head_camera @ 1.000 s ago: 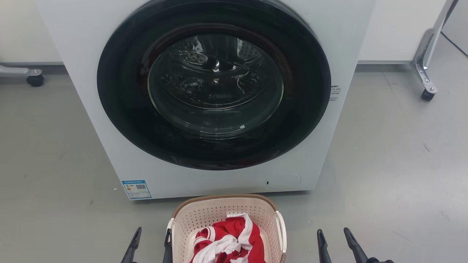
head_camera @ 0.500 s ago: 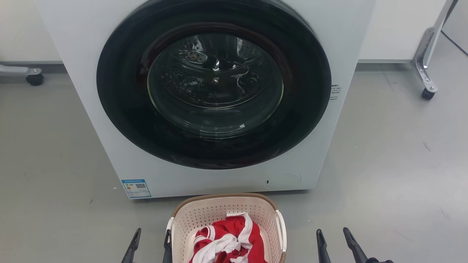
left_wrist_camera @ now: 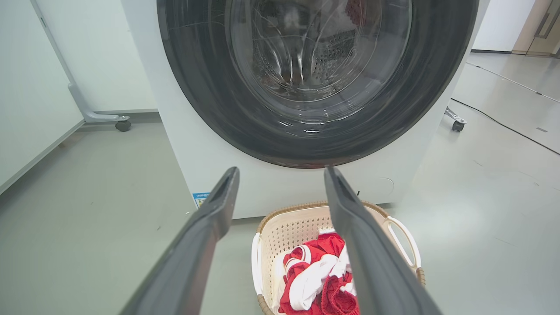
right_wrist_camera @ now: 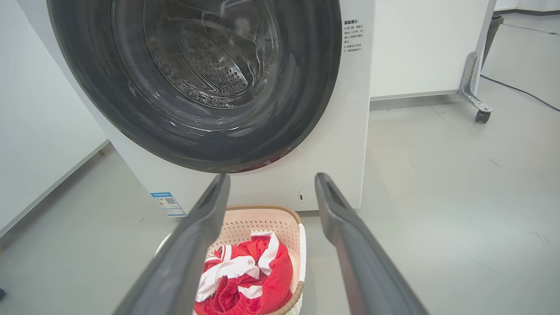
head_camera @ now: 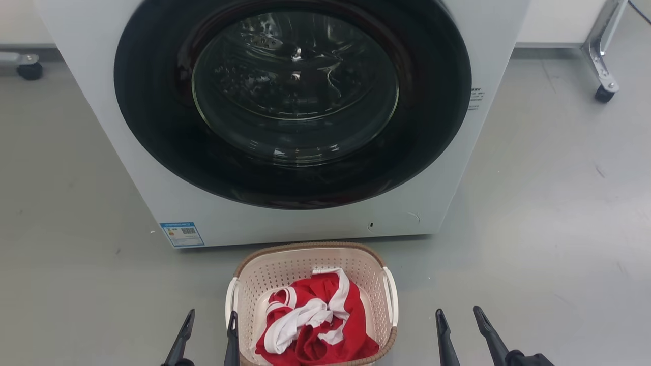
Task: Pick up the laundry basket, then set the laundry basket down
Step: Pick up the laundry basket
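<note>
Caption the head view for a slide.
With left gripper and right gripper open beside it, the laundry basket holds red-and-white clothing before the washing machine.

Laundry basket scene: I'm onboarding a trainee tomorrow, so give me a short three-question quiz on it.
1. True or false: the laundry basket stands on the floor in front of the washing machine.
2. What lies in the basket? A) red and white cloth B) blue towels C) nothing
3. Fill in: the left end effector and right end effector are both ____ (open or shut).

Key: 1 true; 2 A; 3 open.
</note>
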Controlling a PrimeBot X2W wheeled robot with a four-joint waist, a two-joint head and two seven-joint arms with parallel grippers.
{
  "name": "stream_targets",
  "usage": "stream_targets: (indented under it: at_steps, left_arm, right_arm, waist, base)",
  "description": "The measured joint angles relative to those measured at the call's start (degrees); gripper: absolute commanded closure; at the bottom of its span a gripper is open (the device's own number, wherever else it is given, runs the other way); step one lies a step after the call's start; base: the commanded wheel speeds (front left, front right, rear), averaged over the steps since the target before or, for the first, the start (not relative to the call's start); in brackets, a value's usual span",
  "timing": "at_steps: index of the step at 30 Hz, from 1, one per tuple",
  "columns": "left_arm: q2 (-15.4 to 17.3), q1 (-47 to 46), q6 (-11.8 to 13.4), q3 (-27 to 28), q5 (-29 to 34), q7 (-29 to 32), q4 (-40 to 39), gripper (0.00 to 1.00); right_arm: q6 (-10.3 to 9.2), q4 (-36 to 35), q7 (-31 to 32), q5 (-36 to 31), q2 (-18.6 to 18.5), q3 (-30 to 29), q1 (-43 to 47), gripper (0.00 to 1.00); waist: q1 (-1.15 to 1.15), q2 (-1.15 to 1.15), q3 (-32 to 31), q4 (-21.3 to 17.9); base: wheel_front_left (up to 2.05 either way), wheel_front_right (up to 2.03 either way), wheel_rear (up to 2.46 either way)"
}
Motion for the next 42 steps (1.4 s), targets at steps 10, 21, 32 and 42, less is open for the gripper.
stream_targets:
  at_steps: [10,21,32,42]
  left_arm:
    - [0.26,-6.47,-0.05,0.1,0.63,-0.01,-0.12,0.0]
    - [0.25,-14.28,-0.14,0.99,0.63,0.0,3.43,0.0]
    - [-0.16,-23.8,-0.16,2.65,0.33,0.62,7.76,0.0]
    - [-0.31,-33.44,-1.13,3.88,-0.29,1.46,12.27,0.0]
  right_arm:
    - [0.0,-0.85,0.0,-0.1,-0.1,-0.88,-5.99,0.0]
    - [0.0,1.2,-0.01,-0.1,-0.23,-1.08,-14.76,0.0]
    - [0.0,4.78,-0.29,-0.45,-0.46,-1.56,-24.83,0.0]
    - [0.0,10.91,-0.42,-0.43,-0.66,-0.4,-35.47,0.0]
  waist:
    - [0.0,0.0,6.89,-0.43]
    - [0.01,0.01,15.9,-0.82]
    - [0.01,0.01,24.43,-0.82]
    - [0.01,0.01,33.05,-0.5]
  base:
    - [0.0,0.0,0.0]
    - [0.0,0.0,0.0]
    - [0.0,0.0,0.0]
    - [0.0,0.0,0.0]
